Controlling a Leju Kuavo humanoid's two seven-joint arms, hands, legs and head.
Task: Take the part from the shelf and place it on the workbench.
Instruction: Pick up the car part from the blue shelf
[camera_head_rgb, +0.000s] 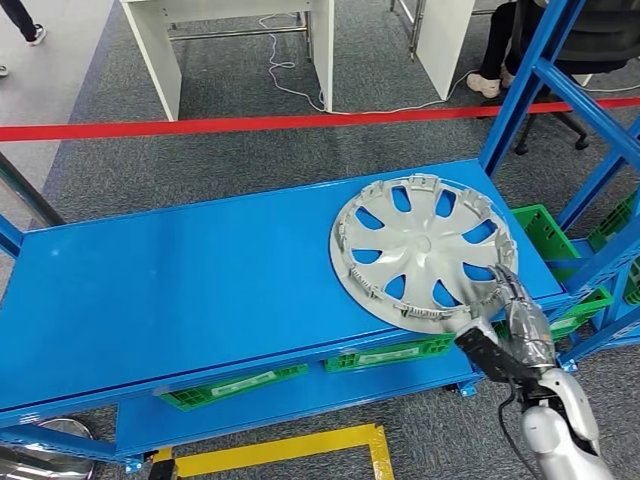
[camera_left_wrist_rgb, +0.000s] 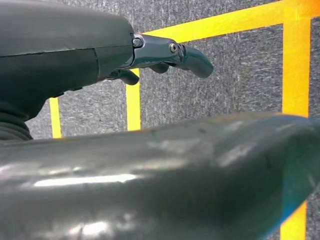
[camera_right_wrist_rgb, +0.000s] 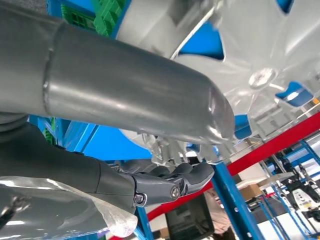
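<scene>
One hubcap (camera_head_rgb: 423, 250) lies flat on the top board of the blue shelf (camera_head_rgb: 189, 280), near its right end, with its near edge poking out past the front lip. I see my right hand (camera_head_rgb: 507, 305) at that overhanging edge. From the right wrist camera the thumb lies over the ribbed face of the hubcap (camera_right_wrist_rgb: 241, 45) and the darker fingers (camera_right_wrist_rgb: 177, 182) are above and beside the rim, so I judge the hand is not yet gripping the hubcap, though the rim itself is partly hidden.

What the lift turns on: the disc spreads away from the fingers, back and to the left over the shelf, so nearly all of it would hang beyond a single edge grip. It is round, so no long axis helps me; it will want to droop away from the hand once it leaves the board. The right hand is the only one near it.

My left hand (camera_left_wrist_rgb: 166, 55) hangs low over grey carpet and yellow floor tape (camera_left_wrist_rgb: 294, 60), fingers loosely extended and parted, holding nothing.

The hubcap looks like thin silver-grey plastic, smooth and slightly glossy, with curved spokes, blue showing through the openings, and small clips around the rim. I expect it to be light but slippery and a little flexible. The shelf board is smooth painted metal, so sliding it off should meet little drag. Green crates (camera_head_rgb: 234, 385) sit on the level below.
</scene>
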